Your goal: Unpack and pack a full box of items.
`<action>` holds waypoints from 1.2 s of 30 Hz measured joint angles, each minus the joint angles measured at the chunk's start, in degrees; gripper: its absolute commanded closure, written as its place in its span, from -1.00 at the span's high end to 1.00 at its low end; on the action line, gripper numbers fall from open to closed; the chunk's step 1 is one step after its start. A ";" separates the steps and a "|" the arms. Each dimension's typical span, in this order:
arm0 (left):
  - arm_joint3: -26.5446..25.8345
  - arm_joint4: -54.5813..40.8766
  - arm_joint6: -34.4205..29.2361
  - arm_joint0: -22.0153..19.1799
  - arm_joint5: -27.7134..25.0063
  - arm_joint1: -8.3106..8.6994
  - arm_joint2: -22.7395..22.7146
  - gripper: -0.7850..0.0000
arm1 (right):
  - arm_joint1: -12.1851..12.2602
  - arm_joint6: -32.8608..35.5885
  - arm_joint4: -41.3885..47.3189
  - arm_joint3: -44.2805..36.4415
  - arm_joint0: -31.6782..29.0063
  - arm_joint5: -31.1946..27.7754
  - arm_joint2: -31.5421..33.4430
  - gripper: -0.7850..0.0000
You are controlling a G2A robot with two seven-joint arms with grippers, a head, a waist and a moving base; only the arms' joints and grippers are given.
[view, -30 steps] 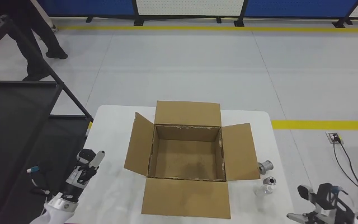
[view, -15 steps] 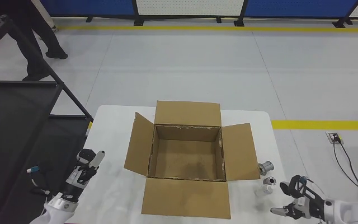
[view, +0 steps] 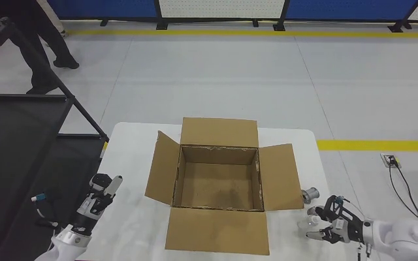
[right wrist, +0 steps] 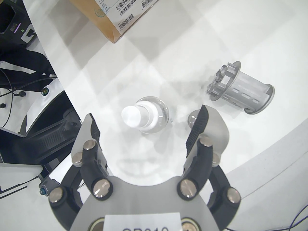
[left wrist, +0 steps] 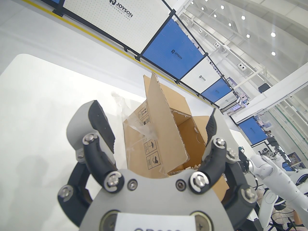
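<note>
An open cardboard box (view: 219,186) stands mid-table with all flaps spread, its inside bare in the top view. Right of it stands a small clear bottle (view: 308,220) with a white cap (right wrist: 131,116), and a grey slotted cylinder (view: 309,194) lies on its side beside it (right wrist: 241,90). My right gripper (view: 321,224) is open just right of the bottle, its fingers (right wrist: 196,127) straddling it (right wrist: 150,117) without touching. My left gripper (view: 106,183) rests open at the table's left edge, facing the box (left wrist: 156,140), with nothing between its fingers.
The white table (view: 130,156) ends close behind the right gripper, its rounded edge (right wrist: 276,150) near the cylinder. A dark rack (view: 39,137) stands left of the table. Cables (view: 401,186) lie on the floor at the right.
The right arm has come in from the table's lower right corner toward the bottle, and its open fingers now stand around it. The left arm has kept still.
</note>
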 measured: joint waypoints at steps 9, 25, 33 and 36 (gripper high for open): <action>0.00 0.00 0.00 0.00 0.00 0.00 0.00 1.00 | 0.36 -0.83 1.23 0.58 0.72 -0.93 -0.23 -1.00; 0.00 0.00 0.00 0.00 0.00 0.00 0.00 1.00 | 2.70 3.10 13.04 -13.56 -2.96 13.95 14.93 -1.00; 0.00 0.00 0.00 0.00 0.00 0.00 0.00 1.00 | 3.19 9.20 20.12 -25.89 1.45 25.68 15.72 -1.00; 0.00 0.00 0.00 0.00 0.00 0.00 0.00 1.00 | 3.18 10.73 20.31 -30.29 4.49 28.71 12.21 -1.00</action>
